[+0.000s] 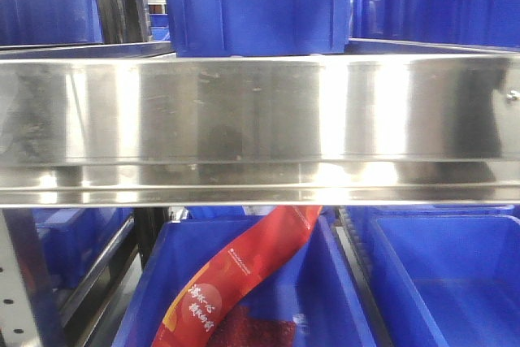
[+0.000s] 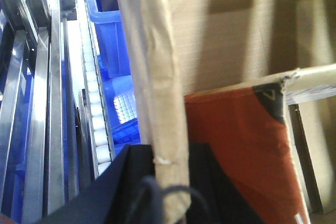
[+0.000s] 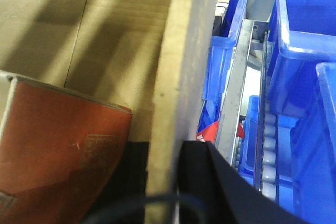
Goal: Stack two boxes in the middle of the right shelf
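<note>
**Cardboard box held by both side walls, steel shelf dead ahead**

Cardboard box is carried between the two arms, open top towards the wrist cameras, with an orange carton lying inside it. The left gripper straddles the top edge of one side wall, one black finger outside and one inside, and seems to pinch the wall. The right gripper does the same on the opposite wall. Gripping at both ends probably keeps so wide and soft a box level. Whether its underside rests on anything is hidden. No second box shows in any view.

From the front camera the shelf rail fills the middle of the picture, broad and shiny, and the box is not in that view. Blue bins stand above the rail, and another below holds a red packet.

Room looks tight at the sides. More blue bins and a roller track run just beside the left wall, and the same crowd the right one. My guess is the box bottom must clear the rail's edge before it goes in, and thin walls could buckle under the pinch.
</note>
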